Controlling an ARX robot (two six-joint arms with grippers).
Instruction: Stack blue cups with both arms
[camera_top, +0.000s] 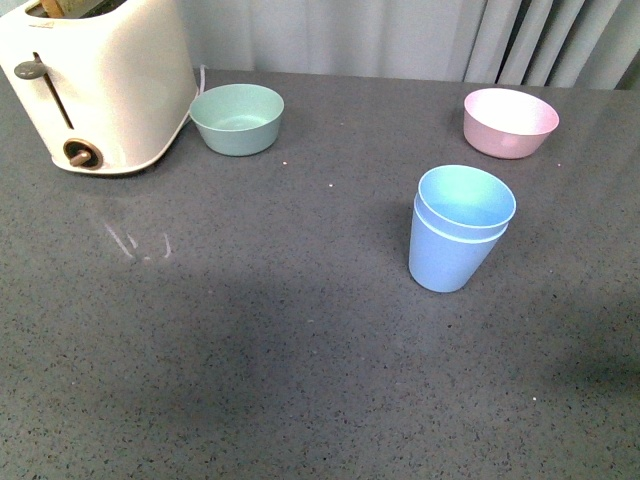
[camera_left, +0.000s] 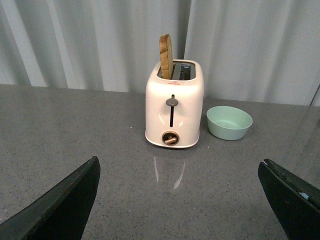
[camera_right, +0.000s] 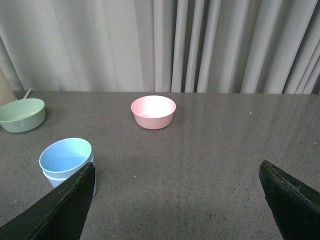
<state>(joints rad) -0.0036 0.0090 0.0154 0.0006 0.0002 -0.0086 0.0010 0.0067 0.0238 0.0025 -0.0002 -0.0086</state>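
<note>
Nearest the robot, the grey table (camera_top: 250, 380) lay bare along its near edge, giving both arms free room to draw back or reach in. Neither arm appeared in the front view. Each wrist view showed its own claw spread wide with nothing between the fingers: the left gripper (camera_left: 180, 200) faced the toaster (camera_left: 174, 107), the right gripper (camera_right: 175, 200) faced the far edge. Toward the right of the table's middle stood the blue cups (camera_top: 458, 230), one nested upright inside the other, the inner rim riding just above the outer; the stacking therefore appeared complete, which would explain why both claws stood off empty. In the right wrist view the blue cups sat near one finger (camera_right: 60, 207), whether touching could not be told. Farther back, the pink bowl (camera_top: 510, 122) sat near the far right corner, the green bowl (camera_top: 237, 118) just beside the toaster at the far left corner; a slice of bread (camera_left: 166, 56) stood in its slot. Curtains (camera_right: 210, 45) hung beyond the far edge.
</note>
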